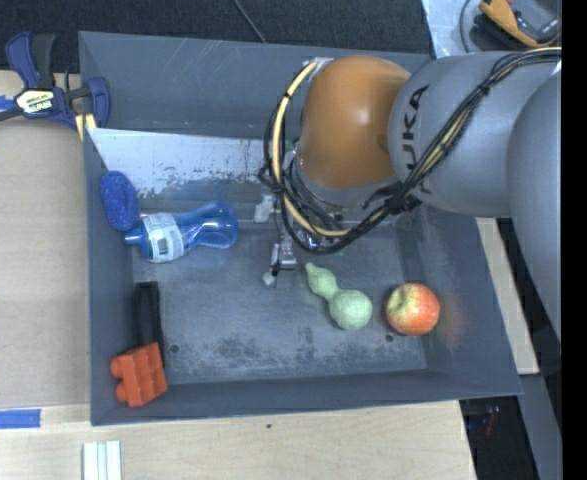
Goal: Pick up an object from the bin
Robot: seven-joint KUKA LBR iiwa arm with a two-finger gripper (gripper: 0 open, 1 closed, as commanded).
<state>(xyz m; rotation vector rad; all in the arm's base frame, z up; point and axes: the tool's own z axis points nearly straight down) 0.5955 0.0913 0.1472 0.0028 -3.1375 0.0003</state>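
Observation:
My gripper (277, 265) hangs under the arm's orange cover, low over the bin floor near the middle. Just to its right lies a pale green pear-shaped thing (338, 300), its narrow end pointing toward the gripper and a short gap between them. A red and yellow apple (412, 309) sits further right, beside the pear's fat end. To the gripper's left, a clear blue bottle (185, 232) with a white label lies on its side. I see nothing held in the gripper.
A blue oblong thing (119, 200) lies against the left wall above the bottle. A black bar (148, 313) and an orange block (138, 374) lie in the front left corner. The arm and its cables cover the bin's back right.

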